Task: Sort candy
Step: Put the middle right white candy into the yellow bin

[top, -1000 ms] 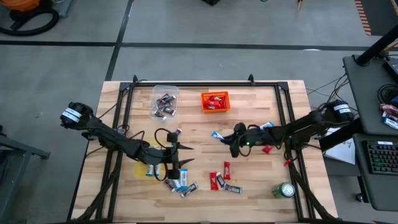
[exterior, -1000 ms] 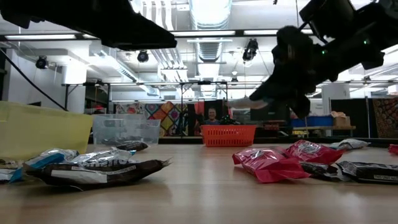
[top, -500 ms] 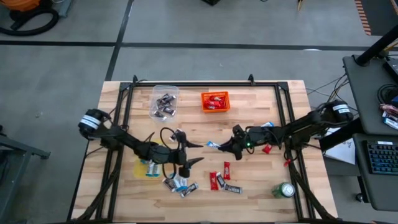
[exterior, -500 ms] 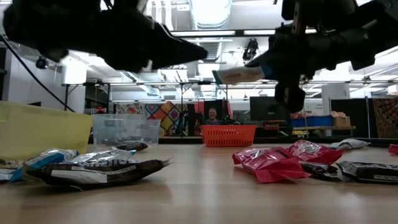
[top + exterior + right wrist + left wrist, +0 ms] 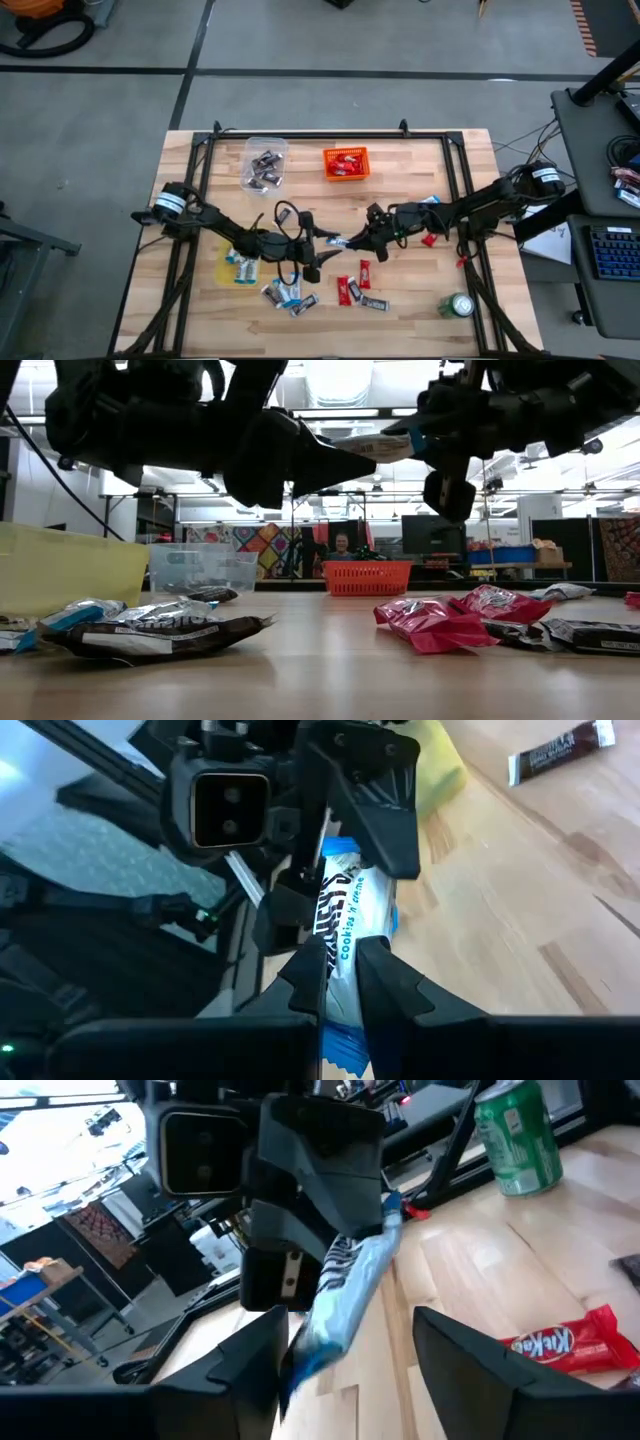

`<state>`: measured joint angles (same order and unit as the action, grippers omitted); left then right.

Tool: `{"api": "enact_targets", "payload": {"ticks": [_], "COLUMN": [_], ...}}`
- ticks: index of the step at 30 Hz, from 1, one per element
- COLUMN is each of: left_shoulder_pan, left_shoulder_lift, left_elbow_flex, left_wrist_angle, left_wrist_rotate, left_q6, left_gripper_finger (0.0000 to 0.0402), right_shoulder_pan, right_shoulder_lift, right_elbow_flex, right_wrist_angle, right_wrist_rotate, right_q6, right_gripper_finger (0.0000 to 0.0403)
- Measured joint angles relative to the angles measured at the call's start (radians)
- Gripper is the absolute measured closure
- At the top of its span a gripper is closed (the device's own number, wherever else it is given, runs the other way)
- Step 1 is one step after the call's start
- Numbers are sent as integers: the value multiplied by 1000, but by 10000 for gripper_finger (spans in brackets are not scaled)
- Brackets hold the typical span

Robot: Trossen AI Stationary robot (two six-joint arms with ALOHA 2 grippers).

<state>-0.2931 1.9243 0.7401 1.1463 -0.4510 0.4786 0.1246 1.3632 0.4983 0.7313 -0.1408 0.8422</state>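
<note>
A blue-and-white wrapped candy (image 5: 337, 241) hangs in the air over the middle of the table, between my two grippers. My right gripper (image 5: 342, 970) comes from the table's right and is shut on it. My left gripper (image 5: 350, 1330) comes from the left and is open, one finger on each side of the candy's free end (image 5: 300, 1360). In the low view the candy (image 5: 385, 448) spans from the right gripper (image 5: 415, 435) to the left gripper (image 5: 345, 460), well above the tabletop. My right gripper pinches the blue-and-white candy near one end (image 5: 342, 945) between its two fingers, with a short bit of wrapper sticking out behind them. The fingers come about level from the table's right, along the bar. The candy is lifted clear and sticks out toward the left gripper. My left gripper: I cannot tell whether its open fingers touch the candy's free end.
More candies lie on the near part of the table (image 5: 290, 295) (image 5: 355, 285), with red ones beside the right arm (image 5: 430, 238). A yellow bin (image 5: 222, 270) sits under the left arm. A clear bin (image 5: 265, 165) and an orange bin (image 5: 346, 162) stand farther back, and a green can (image 5: 458, 305) near right.
My right gripper rose and carried the blue-and-white candy toward the table's left. My left gripper sank and moved right toward it, until its fingers came to stand around the candy's free end.
</note>
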Motion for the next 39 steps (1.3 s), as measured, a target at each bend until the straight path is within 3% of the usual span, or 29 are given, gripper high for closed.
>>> {"api": "enact_targets", "payload": {"ticks": [7,15,20,25,29,32,35,39], "left_shoulder_pan": [-2,-7,-31,-82,-131,-166,-194,-227], "left_shoulder_lift": [-3,-15,-86,-245,-441,-591,-715,-766], "left_elbow_flex": [4,2,1,0,1,19,86,190], "left_wrist_angle": [-3,-44,-158,-387,-675,-989,-1415,-2004], "left_wrist_rotate": [15,15,-20,-41,-59,-105,-120,-83], "left_q6": [-4,-26,-78,-155,-310,-502,-842,-1405], "left_gripper_finger": [264,388,380,389,393,392,392,392], "right_shoulder_pan": [1,2,1,-9,-29,-38,-45,-45], "right_shoulder_lift": [0,0,-7,-31,-46,-49,-49,-49], "right_elbow_flex": [59,66,66,66,66,66,66,66], "right_wrist_angle": [-151,-151,-146,-149,-154,-151,-154,-152], "right_wrist_rotate": [3,11,12,10,14,13,15,31], "right_q6": [-36,-27,-25,-41,-62,-81,-92,-110], "right_gripper_finger": [373,349,293,236,209,201,200,200]}}
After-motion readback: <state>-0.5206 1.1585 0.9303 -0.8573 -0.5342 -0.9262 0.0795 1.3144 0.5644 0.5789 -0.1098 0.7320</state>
